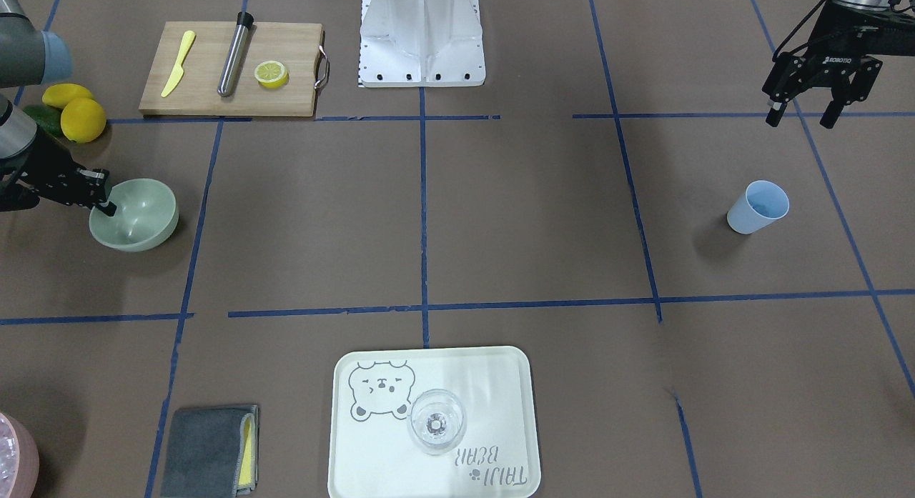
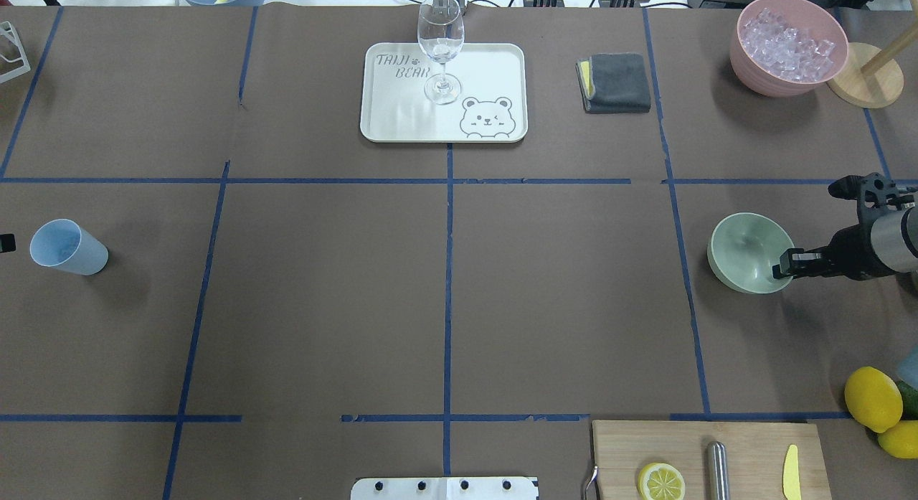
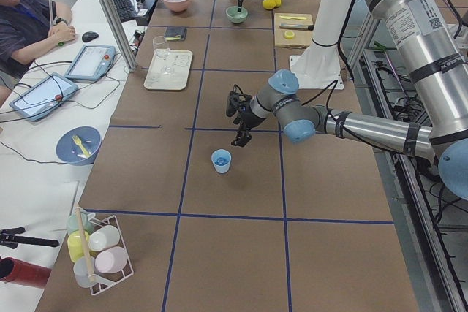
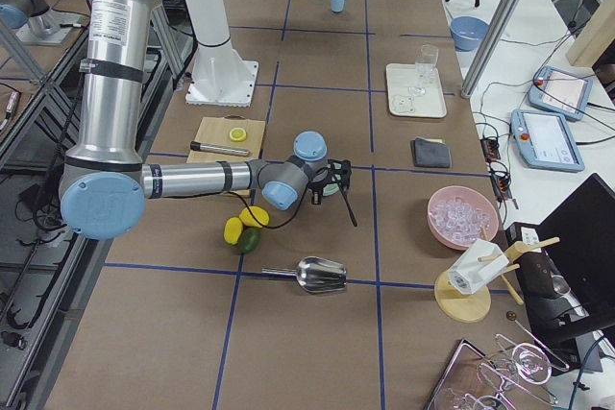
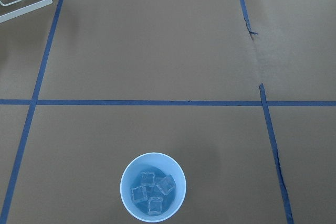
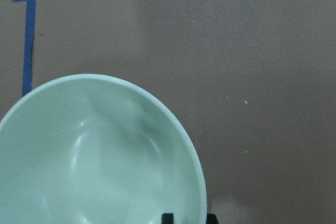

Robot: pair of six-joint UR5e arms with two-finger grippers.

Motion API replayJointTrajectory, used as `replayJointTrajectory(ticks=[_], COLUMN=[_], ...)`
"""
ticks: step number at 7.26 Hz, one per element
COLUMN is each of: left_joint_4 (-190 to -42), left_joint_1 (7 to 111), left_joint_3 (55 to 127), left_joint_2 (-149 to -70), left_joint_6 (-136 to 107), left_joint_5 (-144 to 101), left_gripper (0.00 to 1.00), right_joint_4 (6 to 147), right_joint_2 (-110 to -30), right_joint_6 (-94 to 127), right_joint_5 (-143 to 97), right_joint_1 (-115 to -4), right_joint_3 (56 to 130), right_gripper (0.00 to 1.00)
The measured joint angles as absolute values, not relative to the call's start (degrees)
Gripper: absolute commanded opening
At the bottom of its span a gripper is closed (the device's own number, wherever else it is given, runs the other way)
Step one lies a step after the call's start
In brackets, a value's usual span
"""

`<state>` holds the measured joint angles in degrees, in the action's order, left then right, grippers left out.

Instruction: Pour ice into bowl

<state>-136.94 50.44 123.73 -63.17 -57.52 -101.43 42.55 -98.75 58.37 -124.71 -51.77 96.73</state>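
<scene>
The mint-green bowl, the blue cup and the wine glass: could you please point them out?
mint-green bowl point(image 2: 742, 245), overhead exterior view, inner wall.
blue cup point(image 2: 87, 260), overhead exterior view, outer side wall.
wine glass point(image 2: 440, 34), overhead exterior view, its bowl.

Ice point(image 5: 152, 195) in cup point(image 5: 129, 176); bowl point(image 1: 141, 213) tilted.

On the bench point(image 2: 323, 306) I count one green bowl point(image 2: 746, 249), one blue cup point(image 2: 68, 247) holding four ice cubes point(image 5: 153, 192), one pink bowl point(image 2: 760, 80) heaped with more, one wine glass point(image 2: 440, 44), one tray point(image 2: 401, 120), one cutting board point(image 1: 286, 94), one knife point(image 1: 178, 63), one lemon half point(image 1: 271, 73), two whole lemons point(image 1: 83, 119), one cloth point(image 2: 617, 82), one scoop point(image 4: 322, 276).
</scene>
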Motion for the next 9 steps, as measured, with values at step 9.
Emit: replayJointTrajectory(ticks=[9], left_joint_4=[-147.63], left_joint_1=[29.91], left_joint_3=[120.71], left_joint_2=[-55.45], left_joint_6=[-73.05], left_joint_5=[-76.79], left_gripper=[1.00], right_joint_4=[70.61], right_joint_2=[-75.91], right_joint_6=[72.65], right_joint_5=[-126.94], right_joint_1=[-44.73], right_joint_3=[107.14], right_gripper=[0.00])
